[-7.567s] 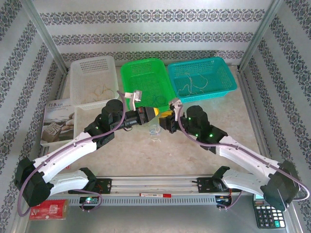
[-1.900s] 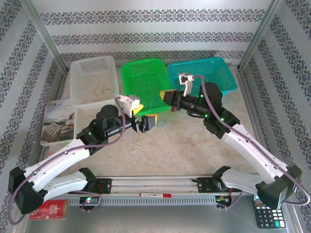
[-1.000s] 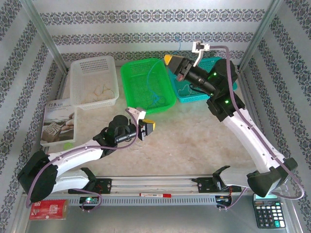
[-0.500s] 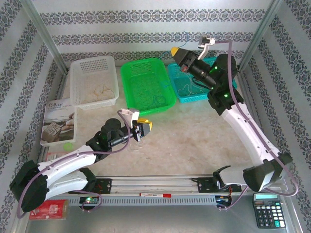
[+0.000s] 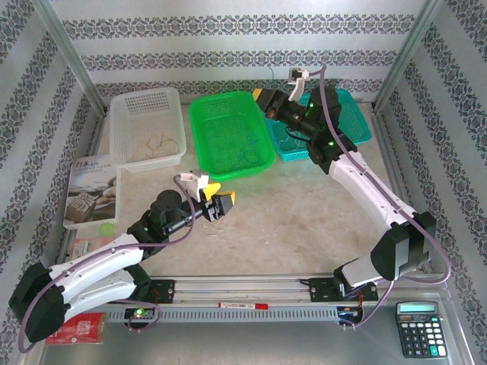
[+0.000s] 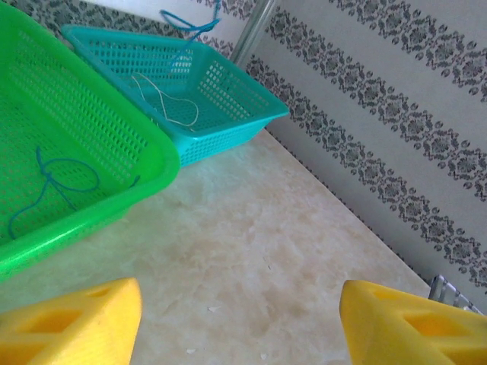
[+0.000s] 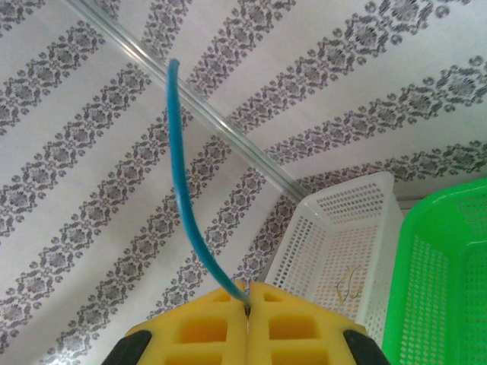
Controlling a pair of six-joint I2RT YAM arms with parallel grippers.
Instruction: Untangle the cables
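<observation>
From above, the left fingers (image 5: pixel 215 189) stand spread low over the table (image 5: pixel 304 220), gripping nothing. A faint pale cable (image 5: pixel 215 220) lies on the table just on their near side. The right fingers (image 5: pixel 263 96) are raised between the green basket (image 5: pixel 194 122) and the teal basket (image 5: pixel 358 114). They are pressed together on a blue cable (image 5: pixel 272 74) that sticks up beyond their tips.

The left wrist camera shows both yellow fingers (image 6: pixel 72 319) wide apart with bare table (image 6: pixel 243 258) between them. Ahead to their left a second blue cable (image 6: pixel 57 182) lies curled in the green basket (image 6: pixel 163 152). Farther ahead a whitish cable (image 6: pixel 171 103) lies in the teal basket (image 6: pixel 243 80).

At the right wrist, the fingers (image 7: pixel 228 319) press tight, pinching the blue cable (image 7: pixel 183 198), which curves upward from their seam. A white basket (image 7: pixel 342 228) sits beyond, to their right.
</observation>
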